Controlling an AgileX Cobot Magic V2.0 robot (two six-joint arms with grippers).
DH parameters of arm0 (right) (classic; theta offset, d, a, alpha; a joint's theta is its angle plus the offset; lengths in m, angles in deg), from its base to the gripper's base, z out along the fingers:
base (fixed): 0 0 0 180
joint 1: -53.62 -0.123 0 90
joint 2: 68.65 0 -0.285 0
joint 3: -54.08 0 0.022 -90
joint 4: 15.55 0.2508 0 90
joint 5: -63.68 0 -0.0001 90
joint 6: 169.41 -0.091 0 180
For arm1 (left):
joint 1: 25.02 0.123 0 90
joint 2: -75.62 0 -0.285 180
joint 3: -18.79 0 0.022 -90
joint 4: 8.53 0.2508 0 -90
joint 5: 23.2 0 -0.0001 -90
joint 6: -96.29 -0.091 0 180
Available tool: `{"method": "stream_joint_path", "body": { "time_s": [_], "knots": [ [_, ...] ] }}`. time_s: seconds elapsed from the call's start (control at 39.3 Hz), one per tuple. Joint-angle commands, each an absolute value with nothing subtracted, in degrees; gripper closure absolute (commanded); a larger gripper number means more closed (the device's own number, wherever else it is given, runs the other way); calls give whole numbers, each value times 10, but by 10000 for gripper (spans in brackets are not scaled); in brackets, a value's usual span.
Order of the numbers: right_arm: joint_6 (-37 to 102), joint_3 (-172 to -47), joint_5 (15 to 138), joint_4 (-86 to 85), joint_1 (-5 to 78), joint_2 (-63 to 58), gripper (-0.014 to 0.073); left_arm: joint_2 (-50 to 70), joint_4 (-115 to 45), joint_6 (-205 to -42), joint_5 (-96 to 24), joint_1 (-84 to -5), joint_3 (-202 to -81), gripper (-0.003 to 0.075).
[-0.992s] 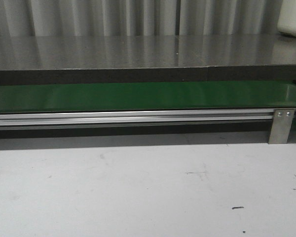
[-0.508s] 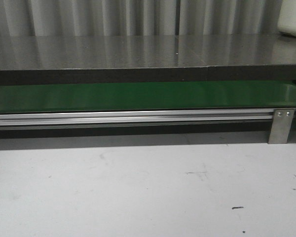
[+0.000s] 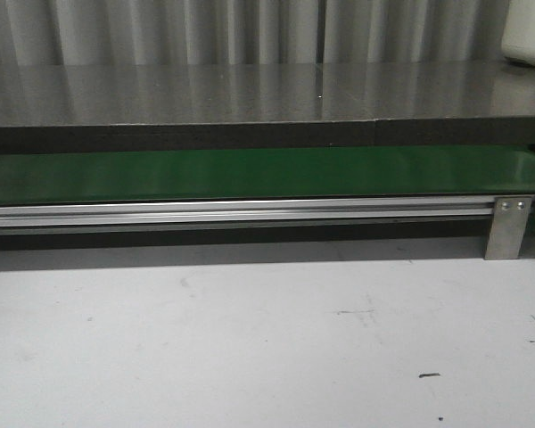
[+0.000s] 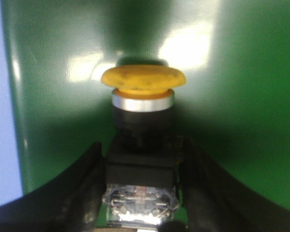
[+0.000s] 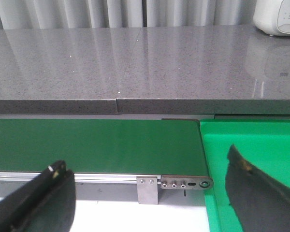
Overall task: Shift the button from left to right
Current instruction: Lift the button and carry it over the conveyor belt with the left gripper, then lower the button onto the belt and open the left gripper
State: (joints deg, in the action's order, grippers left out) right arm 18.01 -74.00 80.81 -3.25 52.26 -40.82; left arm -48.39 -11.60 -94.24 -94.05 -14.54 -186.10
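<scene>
The button [image 4: 142,79] fills the left wrist view: an orange-yellow mushroom cap, a silver ring and a black boxy body with a clear base. It stands over the green belt [image 4: 232,121]. My left gripper [image 4: 142,145] is shut on the button's black body, one dark finger pressed to each side. My right gripper [image 5: 145,159] is open with nothing between its fingers; it hovers over the belt's right end [image 5: 96,145] and the bright green tray [image 5: 261,140]. In the front view, neither the grippers nor the button show.
The belt [image 3: 250,174] runs across the front view behind an aluminium rail [image 3: 250,212] with a metal bracket [image 3: 508,227]. A grey stone counter [image 3: 250,89] lies behind it, with a white appliance [image 3: 528,36] at its far right. A white tabletop [image 3: 250,339] lies in front.
</scene>
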Motion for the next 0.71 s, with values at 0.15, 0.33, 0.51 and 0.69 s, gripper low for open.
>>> {"method": "stream_joint_path", "body": {
  "time_s": [0.15,0.33,0.51,0.69],
  "knots": [
    [187,-761,763,-36,525,-401,-51,-453,-142,-937,-945,-152,-1875,178],
    [187,-761,763,-36,525,-401,-51,-446,-141,-937,-967,-164,-1917,174],
    [187,-761,763,-36,525,-401,-51,-419,-141,-937,-967,-191,-1965,255],
    [187,-761,763,-36,525,-401,-51,-397,-141,-937,-967,-213,-1964,655]
  ]
}}
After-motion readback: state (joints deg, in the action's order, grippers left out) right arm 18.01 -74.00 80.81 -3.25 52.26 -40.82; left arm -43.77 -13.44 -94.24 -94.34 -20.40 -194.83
